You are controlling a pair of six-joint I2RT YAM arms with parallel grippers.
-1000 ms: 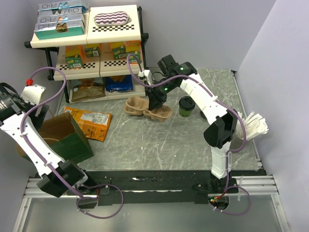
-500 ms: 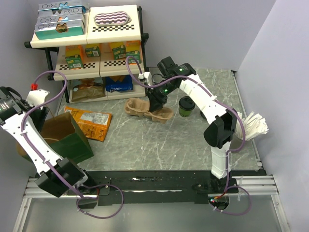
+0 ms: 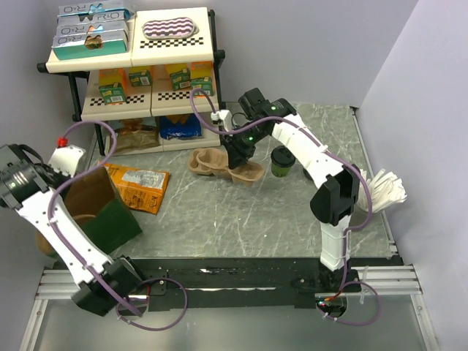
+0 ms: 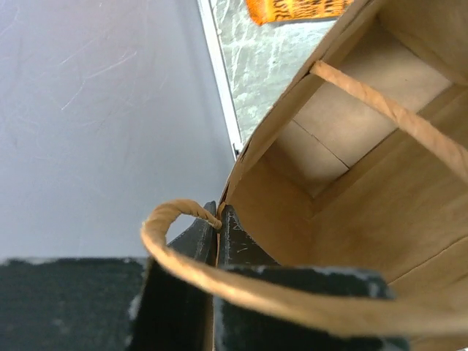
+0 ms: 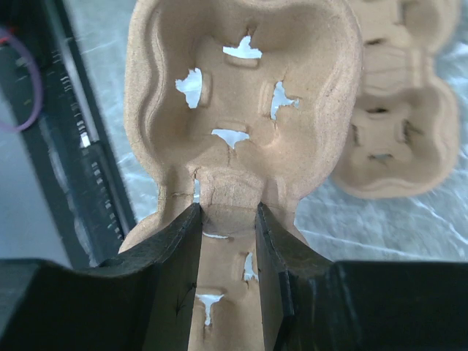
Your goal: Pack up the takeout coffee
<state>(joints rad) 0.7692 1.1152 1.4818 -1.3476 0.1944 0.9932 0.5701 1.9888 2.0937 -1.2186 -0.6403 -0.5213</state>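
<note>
Jaws of the left gripper (image 4: pixel 218 223) pinch the paper bag (image 4: pixel 344 197) rim; right gripper (image 5: pixel 227 219) clamps the cup carrier (image 5: pixel 241 88) neck, takeout coffee (image 3: pixel 282 161) near its side.

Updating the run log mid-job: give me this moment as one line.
left end effector: shut on paper bag rim | right end effector: gripping cup carrier | takeout coffee: lidded, on table, unpacked

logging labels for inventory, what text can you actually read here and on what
"R-O": on the stacked boxes on the shelf's top tier; rest of their print blurred.
Too blurred to read: the orange bag on the table.
Too small to read: the green cartons on the middle tier.
Wrist views: no text.
</note>
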